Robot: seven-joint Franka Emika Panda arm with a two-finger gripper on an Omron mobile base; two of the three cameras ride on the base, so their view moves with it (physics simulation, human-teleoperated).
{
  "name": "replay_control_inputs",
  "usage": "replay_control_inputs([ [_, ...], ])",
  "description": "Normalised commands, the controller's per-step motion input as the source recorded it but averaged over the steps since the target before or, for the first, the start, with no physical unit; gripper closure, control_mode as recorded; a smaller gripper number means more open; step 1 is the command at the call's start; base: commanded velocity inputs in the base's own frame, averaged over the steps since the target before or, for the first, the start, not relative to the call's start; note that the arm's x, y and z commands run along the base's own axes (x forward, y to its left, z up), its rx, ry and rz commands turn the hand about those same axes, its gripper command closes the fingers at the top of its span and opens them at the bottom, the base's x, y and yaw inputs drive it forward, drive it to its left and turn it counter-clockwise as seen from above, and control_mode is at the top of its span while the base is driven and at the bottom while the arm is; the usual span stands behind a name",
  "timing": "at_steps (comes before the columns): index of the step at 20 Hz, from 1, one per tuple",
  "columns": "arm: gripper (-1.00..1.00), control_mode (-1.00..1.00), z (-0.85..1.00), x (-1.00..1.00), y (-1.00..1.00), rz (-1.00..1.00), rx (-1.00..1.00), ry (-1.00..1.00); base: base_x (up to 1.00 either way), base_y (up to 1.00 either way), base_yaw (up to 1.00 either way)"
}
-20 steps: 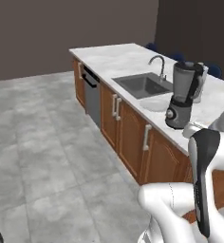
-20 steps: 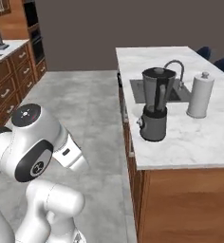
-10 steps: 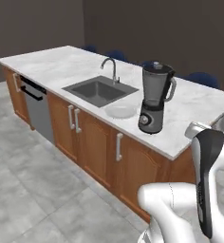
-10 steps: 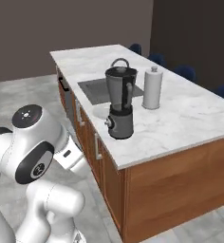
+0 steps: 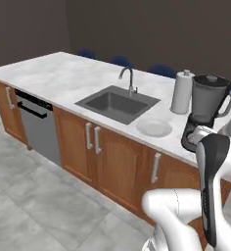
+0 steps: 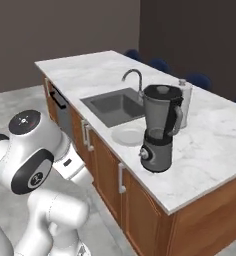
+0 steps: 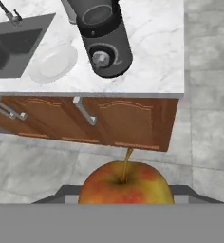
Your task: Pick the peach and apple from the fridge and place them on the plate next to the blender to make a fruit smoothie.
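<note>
Apple (image 7: 126, 184) round, red with yellow patches, thin brown stem up, squeezed in gripper (image 7: 126, 195), low before cabinets. Plate (image 5: 154, 128) white, bare, beside blender (image 6: 160, 128) on counter (image 6: 217, 135).

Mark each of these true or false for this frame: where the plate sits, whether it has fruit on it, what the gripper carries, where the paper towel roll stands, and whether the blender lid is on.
1. The plate lies on the counter between the sink and the blender. True.
2. The plate already holds a fruit. False: it is bare in all three views.
3. The apple sits at the gripper, stem up, in the hand view. True.
4. The paper towel roll stands inside the sink. False: it stands on the counter behind the plate, beside the blender.
5. The blender's lid is off. False: the dark lid sits on the jug.
</note>
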Motion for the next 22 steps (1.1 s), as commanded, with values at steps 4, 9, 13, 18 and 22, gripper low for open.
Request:
replay_control_inputs([
  [4,1.0,1.0,0.0,0.0,0.0,0.0,0.0,0.0,0.77,0.66,-0.33],
  [9,1.0,1.0,0.0,0.0,0.0,0.0,0.0,0.0,0.44,0.45,-0.41],
  [13,1.0,1.0,0.0,0.0,0.0,0.0,0.0,0.0,0.38,0.21,-0.52],
  [18,1.0,1.0,0.0,0.0,0.0,0.0,0.0,0.0,0.5,0.53,-0.46],
  [22,1.0,1.0,0.0,0.0,0.0,0.0,0.0,0.0,0.55,0.86,-0.27],
])
